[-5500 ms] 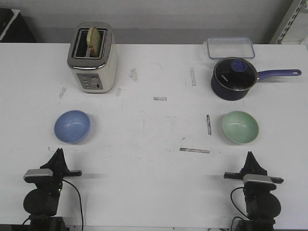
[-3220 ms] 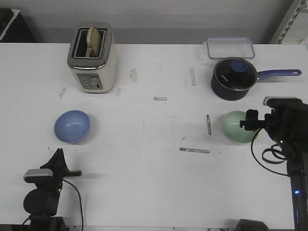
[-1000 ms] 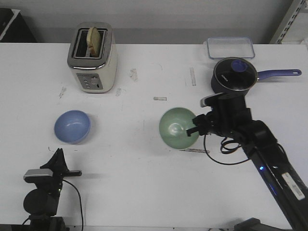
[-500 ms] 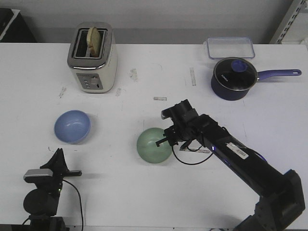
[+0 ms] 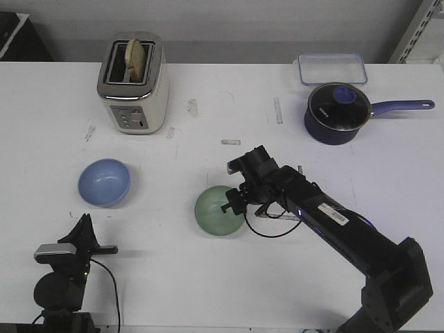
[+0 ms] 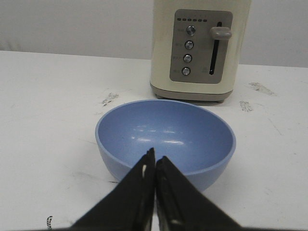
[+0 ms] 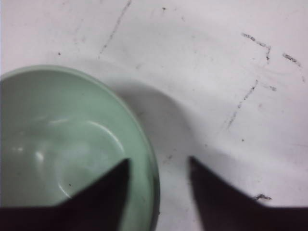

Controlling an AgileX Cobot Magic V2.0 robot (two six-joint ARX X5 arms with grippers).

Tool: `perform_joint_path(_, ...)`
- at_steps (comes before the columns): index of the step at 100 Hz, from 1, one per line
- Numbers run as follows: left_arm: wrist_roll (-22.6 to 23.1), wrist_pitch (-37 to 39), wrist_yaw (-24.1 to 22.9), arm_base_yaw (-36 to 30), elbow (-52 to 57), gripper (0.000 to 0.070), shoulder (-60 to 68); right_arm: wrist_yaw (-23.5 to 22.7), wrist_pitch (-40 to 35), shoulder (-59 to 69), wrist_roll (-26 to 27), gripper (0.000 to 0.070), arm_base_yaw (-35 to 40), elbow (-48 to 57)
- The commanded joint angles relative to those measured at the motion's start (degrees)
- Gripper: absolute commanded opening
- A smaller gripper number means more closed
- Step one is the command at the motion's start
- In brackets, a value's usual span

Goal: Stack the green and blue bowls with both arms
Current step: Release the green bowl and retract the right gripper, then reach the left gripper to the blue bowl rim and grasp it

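The pale green bowl (image 5: pixel 216 211) sits upright on the white table near its middle. My right gripper (image 5: pixel 236 202) is at the bowl's right rim. In the right wrist view the jaws (image 7: pixel 159 160) stand apart, one finger over the inside of the green bowl (image 7: pixel 57 139), the other outside over the table. The blue bowl (image 5: pixel 104 182) sits on the left side of the table. My left gripper (image 5: pixel 84 220) rests low near the front edge, just in front of the blue bowl (image 6: pixel 166 134), its fingers (image 6: pixel 155 161) pressed together and empty.
A cream toaster (image 5: pixel 133 83) with bread stands at the back left, behind the blue bowl (image 6: pixel 199 48). A dark navy lidded saucepan (image 5: pixel 336 114) with a long handle and a clear plastic container (image 5: pixel 331 68) stand at the back right. Tape marks dot the table.
The right arm has carried the green bowl from the table's right side leftward and down to the middle. The left arm and the blue bowl have not moved.
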Motion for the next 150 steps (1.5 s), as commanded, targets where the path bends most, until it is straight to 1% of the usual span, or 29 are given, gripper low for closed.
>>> perform_joint_path(1,0.0,0.9,-0.2,0.0,-1.2,0.0001,-0.1,0.0,0.2,1.2,-0.5,0.0486,0.5,1.1)
perform_joint_path(27,0.0,0.9,-0.2,0.0,-1.2,0.0001,-0.1,0.1,-0.1,-3.4,-2.4,0.0480,-1.6,3.9)
perform_joint_path(31,0.0,0.9,-0.2,0.0,-1.2,0.0001,-0.1,0.2,-0.1,-4.5,-2.9,0.0461,-2.2,4.5)
perform_joint_path(40,0.0,0.9,-0.2,0.0,-1.2,0.0001,-0.1,0.7,0.6,-8.0,-4.6,0.0348,-4.0,5.0)
perform_joint_path(41,0.0,0.9,-0.2,0.0,-1.2,0.0001,-0.1,0.9,0.8,-8.5,-4.7,0.0325,-4.3,5.0)
perform_joint_path(44,0.0,1.0,-0.2,0.0,-1.2,0.0001,-0.1,1.5,1.1,-9.4,-4.9,0.0285,-4.9,5.0)
perform_joint_path(49,0.0,1.0,-0.2,0.0,-1.2,0.0001,-0.1,3.3,1.2,-11.5,-5.0,0.0204,-6.3,5.0)
perform_joint_path(50,0.0,1.0,-0.2,0.0,-1.2,0.0001,-0.1,3.9,1.2,-12.0,-5.0,0.0178,-6.6,5.0)
perform_joint_path(58,0.0,1.1,-0.2,0.0,-1.2,0.0001,-0.1,6.2,1.0,-15.0,-5.5,0.0053,-9.2,5.0)
perform_joint_path(62,0.0,1.1,-0.2,0.0,-1.2,0.0001,-0.1,6.5,0.3,-16.5,-6.3,0.0009,-10.7,5.0)
perform_joint_path(73,0.0,1.1,-0.2,0.0,-1.2,0.0001,-0.1,6.7,-1.8,-20.5,-7.9,0.0006,-15.1,4.2)
perform_joint_path(85,0.0,1.1,-0.2,0.0,-1.2,0.0001,-0.1,9.4,-1.3,-25.6,-8.0,0.0006,-19.4,-0.3)
perform_joint_path(104,0.0,0.9,-0.2,0.0,-1.2,0.0001,-0.1,10.1,6.0,-36.9,-8.2,0.0006,-25.6,-14.8)
perform_joint_path(126,0.0,0.9,-0.2,0.0,-1.2,0.0001,-0.1,10.7,15.3,-50.9,-8.7,0.0006,-27.0,-32.6)
perform_joint_path(140,0.0,1.0,-0.2,0.0,-1.2,0.0001,-0.1,10.7,18.4,-59.2,-9.3,0.0006,-27.0,-41.1)
perform_joint_path(150,0.0,1.4,-0.2,0.0,-1.2,0.0001,-0.1,10.7,19.7,-64.4,-9.3,0.0006,-27.0,-45.0)
